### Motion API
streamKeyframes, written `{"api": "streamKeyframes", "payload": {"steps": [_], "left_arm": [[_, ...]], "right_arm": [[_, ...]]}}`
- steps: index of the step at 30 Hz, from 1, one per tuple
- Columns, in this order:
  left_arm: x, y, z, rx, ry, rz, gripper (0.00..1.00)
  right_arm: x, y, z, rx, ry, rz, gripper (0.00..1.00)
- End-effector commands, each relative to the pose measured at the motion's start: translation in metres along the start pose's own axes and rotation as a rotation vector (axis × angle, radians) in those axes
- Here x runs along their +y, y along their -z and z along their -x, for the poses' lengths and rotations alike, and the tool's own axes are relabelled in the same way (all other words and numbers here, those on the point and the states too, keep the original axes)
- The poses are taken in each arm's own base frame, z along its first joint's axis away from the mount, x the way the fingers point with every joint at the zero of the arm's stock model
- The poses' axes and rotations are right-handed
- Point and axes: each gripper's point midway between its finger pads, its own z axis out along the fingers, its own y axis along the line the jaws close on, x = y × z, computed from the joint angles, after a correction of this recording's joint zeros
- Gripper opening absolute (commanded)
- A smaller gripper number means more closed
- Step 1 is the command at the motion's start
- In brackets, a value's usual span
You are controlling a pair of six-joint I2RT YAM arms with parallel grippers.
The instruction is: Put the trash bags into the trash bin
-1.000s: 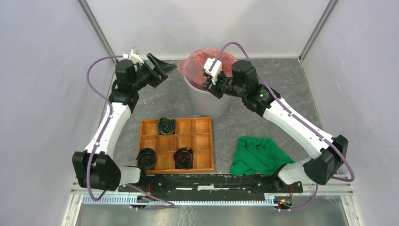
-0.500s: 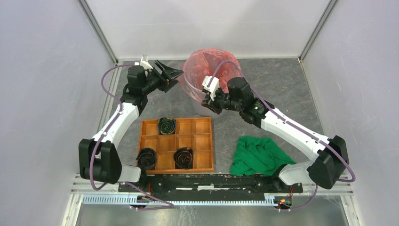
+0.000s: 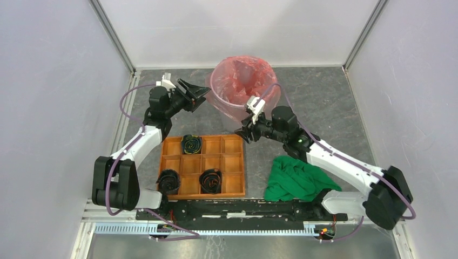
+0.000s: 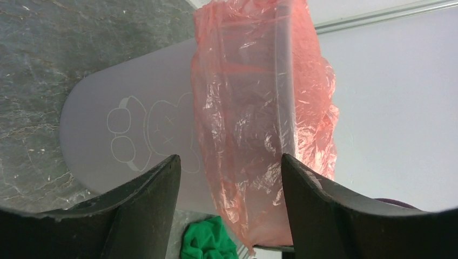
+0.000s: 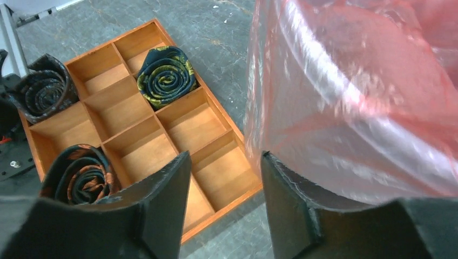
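Note:
The red trash bag [image 3: 241, 80] lies inside the round grey bin and folds out over its rim. In the left wrist view the bag [image 4: 254, 108] hangs down the bin's grey wall [image 4: 135, 124], which bears a bear outline. My left gripper [image 3: 201, 91] is open and empty just left of the bin, its fingers [image 4: 146, 210] apart from the wall. My right gripper [image 3: 243, 133] is open and empty just in front of the bin, beside the tray's far right corner. The right wrist view shows the bag-covered bin [image 5: 356, 97] close on its right.
An orange wooden compartment tray [image 3: 231, 162] sits in front of the bin and holds three rolled ties [image 3: 191, 144]. A green cloth [image 3: 296, 178] lies to the right of the tray, under my right arm. Grey walls close in the back and sides.
My right gripper has left the bin's rim and pulled back toward the tray. The bag went from bunched on top to spread open over the rim. My left gripper moved closer to the bin.

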Motion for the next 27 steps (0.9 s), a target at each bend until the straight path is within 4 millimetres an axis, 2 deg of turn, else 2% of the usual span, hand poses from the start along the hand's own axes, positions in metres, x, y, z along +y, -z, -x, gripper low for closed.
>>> {"api": "streamKeyframes", "payload": {"steps": [1, 3, 7, 11, 13, 16, 20, 22, 23, 27], "left_arm": [[-0.004, 0.005, 0.001, -0.018, -0.001, -0.036, 0.72], [-0.004, 0.007, 0.001, -0.023, -0.002, -0.041, 0.71], [0.001, 0.005, -0.002, -0.014, 0.011, -0.04, 0.67], [0.008, 0.004, -0.004, -0.009, 0.02, -0.038, 0.62], [0.008, 0.001, -0.005, 0.002, 0.023, -0.048, 0.59], [0.007, -0.002, -0.007, 0.025, 0.033, -0.068, 0.53], [0.008, -0.005, -0.009, 0.033, 0.047, -0.085, 0.52], [0.006, -0.005, -0.009, 0.033, 0.055, -0.101, 0.52], [0.006, -0.006, -0.01, 0.039, 0.065, -0.105, 0.52], [0.002, -0.008, -0.011, 0.052, 0.08, -0.138, 0.5]], "right_arm": [[-0.004, 0.043, 0.052, -0.12, -0.047, -0.095, 0.64], [-0.007, 0.068, 0.062, -0.147, -0.066, -0.135, 0.75], [-0.016, 0.097, 0.069, -0.181, -0.157, -0.127, 0.85], [-0.064, 0.121, 0.075, -0.246, -0.322, -0.193, 0.94], [-0.083, 0.128, 0.083, -0.297, -0.403, -0.178, 0.95], [-0.103, 0.133, 0.094, -0.385, -0.517, -0.121, 0.96], [-0.129, 0.127, 0.084, -0.413, -0.593, -0.116, 0.98], [-0.134, 0.121, 0.078, -0.426, -0.648, -0.073, 0.98], [-0.131, 0.119, 0.08, -0.442, -0.643, -0.026, 0.96], [-0.13, 0.108, 0.067, -0.467, -0.692, 0.056, 0.78]]}}
